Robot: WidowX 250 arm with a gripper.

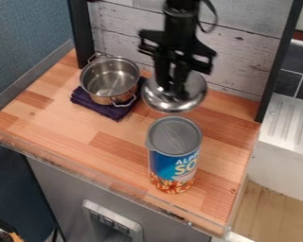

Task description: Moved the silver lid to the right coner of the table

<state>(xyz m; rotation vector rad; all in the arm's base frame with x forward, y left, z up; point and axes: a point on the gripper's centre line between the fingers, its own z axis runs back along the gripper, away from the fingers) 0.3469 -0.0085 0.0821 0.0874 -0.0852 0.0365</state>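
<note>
One wooden table (119, 130) spreads out below me, the largest thing here, and one wall of pale, worn boards (245, 59) stands behind it, between two black posts (82, 35). I, the one black gripper (172, 86), hang down over the back part of the table. Next in size is one tall can (173, 163), upright toward the front, with a grey top and a blue label that carries large pale letters above an orange-and-white pattern. One metal pot (110, 78) stands toward the back left of the camera view, its two wire handles at opposite sides. One folded dark purple cloth (97, 107) lies under it. Last comes the one silver lid (187, 101), round and shiny, right below my jaws, with my tips over its middle. It is to the right of the pot and behind the can. Whether my jaws are clenched on it or released, I cannot tell.
</note>
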